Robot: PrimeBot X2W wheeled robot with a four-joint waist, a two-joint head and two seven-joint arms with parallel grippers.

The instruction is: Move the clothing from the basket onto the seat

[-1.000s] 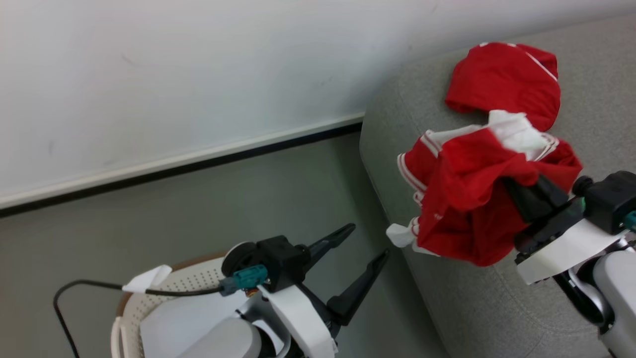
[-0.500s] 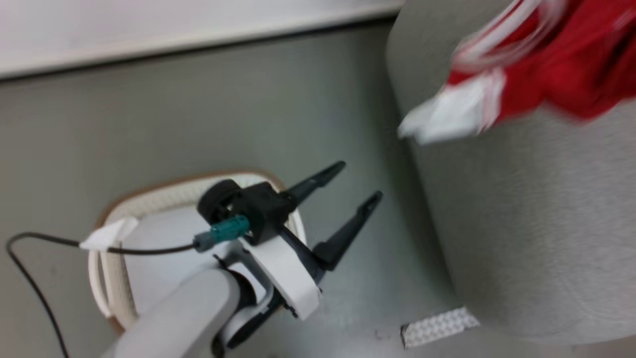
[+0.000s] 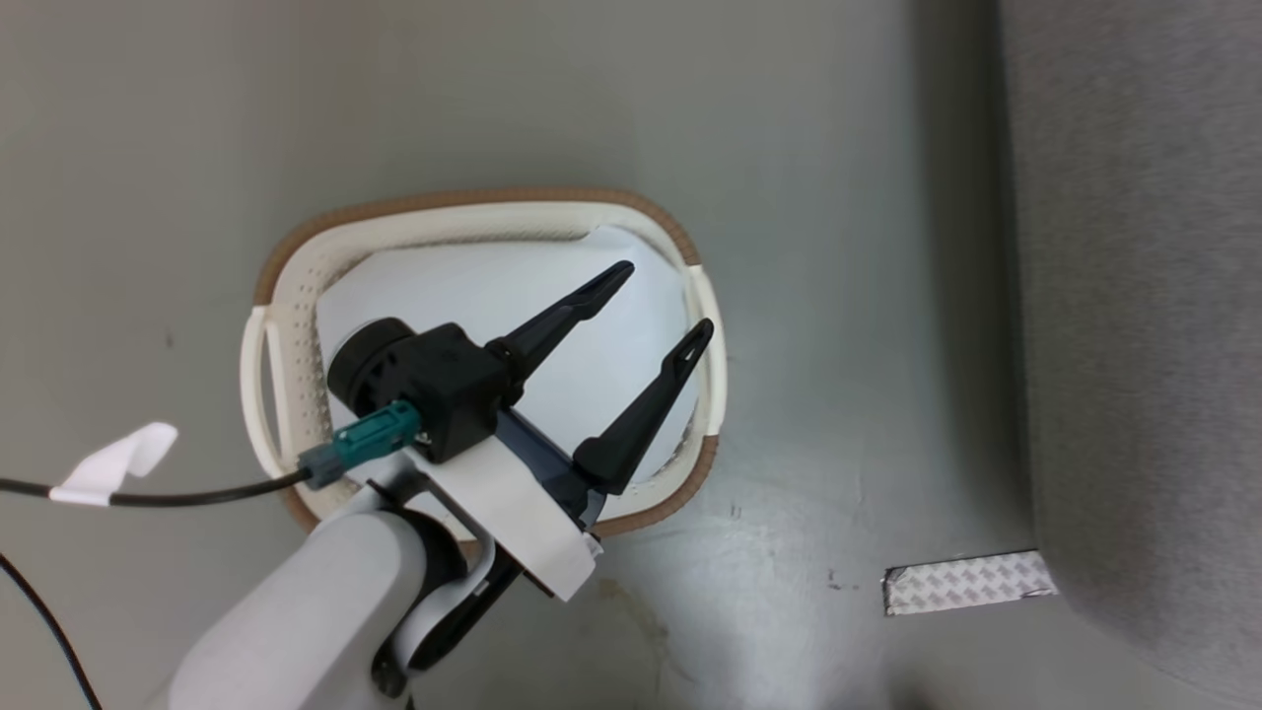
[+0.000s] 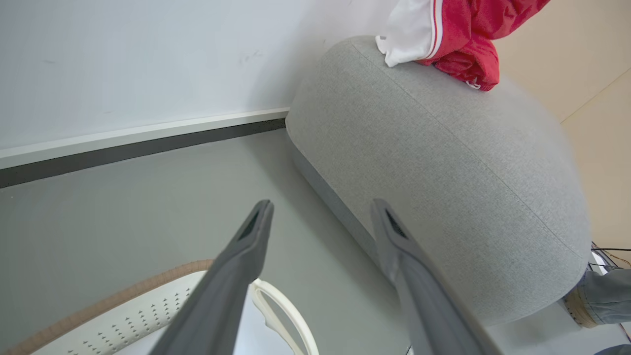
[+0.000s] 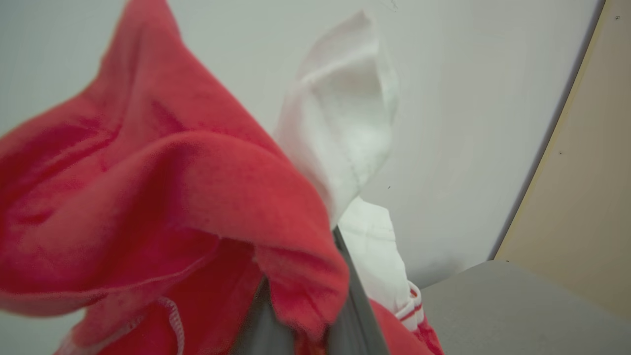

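The white basket (image 3: 473,202) with a brown rim stands on the floor, holding a pale flat sheet (image 3: 493,286). My left gripper (image 3: 666,296) hovers open above it, nothing between its fingers. In the left wrist view, that gripper (image 4: 321,203) points past the basket rim (image 4: 138,315) at the grey seat (image 4: 443,162), with red and white clothing (image 4: 463,29) on top. The seat's side (image 3: 1134,296) fills the right edge of the head view. Red clothing (image 5: 148,197) drapes over my right gripper (image 5: 308,320), whose fingers stand close together, pinching the fabric.
Grey floor surrounds the basket. A patterned tape patch (image 3: 971,582) lies by the seat's base. A black cable with a white tag (image 3: 113,463) trails at the left. A person's shoe and trouser leg (image 4: 599,296) show beside the seat. White wall with a dark skirting (image 4: 123,150) behind.
The head camera has tilted down, from the seat and clothing to the basket and floor. My left gripper stays open over the basket.
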